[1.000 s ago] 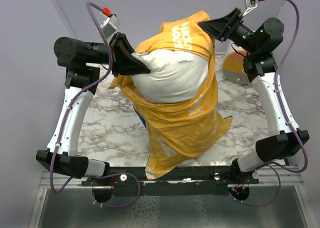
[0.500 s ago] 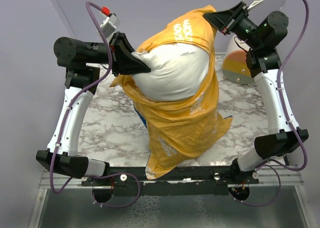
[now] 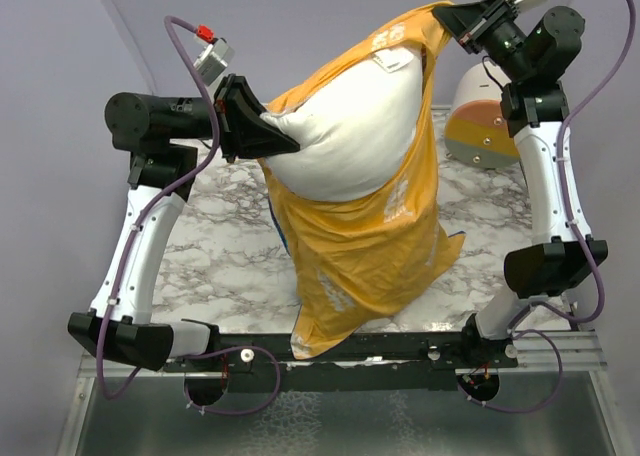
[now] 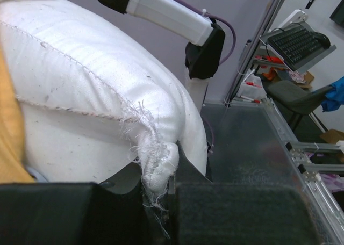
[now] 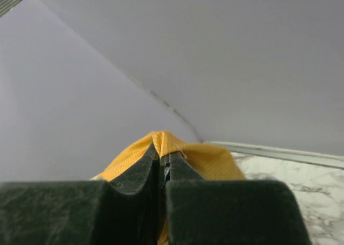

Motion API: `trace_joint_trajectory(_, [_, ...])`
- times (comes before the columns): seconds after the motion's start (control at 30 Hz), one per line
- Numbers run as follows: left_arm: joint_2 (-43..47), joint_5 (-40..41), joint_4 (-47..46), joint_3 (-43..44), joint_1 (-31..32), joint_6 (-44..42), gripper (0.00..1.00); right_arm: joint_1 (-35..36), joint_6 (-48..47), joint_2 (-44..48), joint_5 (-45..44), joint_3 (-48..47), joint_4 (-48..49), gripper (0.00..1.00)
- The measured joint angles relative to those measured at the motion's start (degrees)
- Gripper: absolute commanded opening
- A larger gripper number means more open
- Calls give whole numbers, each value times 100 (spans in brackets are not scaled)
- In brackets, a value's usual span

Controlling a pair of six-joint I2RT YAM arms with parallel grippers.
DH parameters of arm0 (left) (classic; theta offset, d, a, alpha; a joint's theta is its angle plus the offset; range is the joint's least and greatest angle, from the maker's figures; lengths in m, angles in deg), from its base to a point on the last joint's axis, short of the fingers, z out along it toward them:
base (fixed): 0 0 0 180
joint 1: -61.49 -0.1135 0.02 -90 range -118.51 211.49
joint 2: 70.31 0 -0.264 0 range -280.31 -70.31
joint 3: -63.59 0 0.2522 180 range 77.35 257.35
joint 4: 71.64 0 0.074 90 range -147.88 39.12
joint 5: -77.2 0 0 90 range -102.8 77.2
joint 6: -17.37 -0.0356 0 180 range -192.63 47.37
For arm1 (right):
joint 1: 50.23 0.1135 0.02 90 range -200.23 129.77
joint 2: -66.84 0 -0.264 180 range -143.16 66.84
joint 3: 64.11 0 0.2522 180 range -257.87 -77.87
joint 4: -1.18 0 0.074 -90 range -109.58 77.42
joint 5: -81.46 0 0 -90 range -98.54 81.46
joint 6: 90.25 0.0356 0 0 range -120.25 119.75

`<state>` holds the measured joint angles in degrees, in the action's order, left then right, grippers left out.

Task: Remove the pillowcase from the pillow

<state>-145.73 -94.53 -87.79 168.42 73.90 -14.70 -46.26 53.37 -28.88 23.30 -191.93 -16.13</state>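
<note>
The white pillow hangs lifted above the table, half out of the yellow-orange pillowcase, which drapes down to the table's front edge. My left gripper is shut on the pillow's frayed left corner, with the bunched white fabric pinched between the jaws. High at the back right, my right gripper is shut on a fold of the pillowcase, holding its top edge up. A thin blue strip of the pillowcase shows at its left side.
A cream-and-orange cylinder stands at the back right of the marble table, close under the right arm. Purple walls close in behind and on both sides. A black rail runs along the near edge.
My right gripper closed on the pillowcase's top edge and moved back and to the right with it. The pillow tilted more upright and more of its white face shows.
</note>
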Motion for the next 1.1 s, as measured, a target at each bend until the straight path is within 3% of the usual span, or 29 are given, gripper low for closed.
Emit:
trace_joint_trajectory(0.13, [291,-76,-17,-76,-31,44,0,-337,-170,-317,-466,-192,-243,1])
trace_joint_trajectory(0.33, [490,-79,-15,-76,-35,39,0,-289,-590,-376,-675,42,-568,1])
trace_joint_trajectory(0.57, [503,-210,-24,164,-138,-146,0,-96,-1217,518,-1250,2288,-273,1])
trace_joint_trajectory(0.7, [468,-258,505,743,-352,-1021,0,304,-1613,850,-1685,3449,-289,2])
trace_joint_trajectory(0.8, [282,-149,1108,1257,-400,-1740,0,431,-1735,1016,-1843,3945,-400,15])
trace_joint_trajectory(0.93, [37,310,1652,1565,-404,-2581,0,321,-2050,1224,-2505,4081,-758,43])
trace_joint_trajectory(1.03, [15,807,2020,1609,-400,-3432,0,144,-2308,1379,-2741,3766,-1012,64])
trace_joint_trajectory(1.1, [-109,1121,2221,1779,-350,-3901,0,105,-2424,1408,-2634,3189,-1060,73])
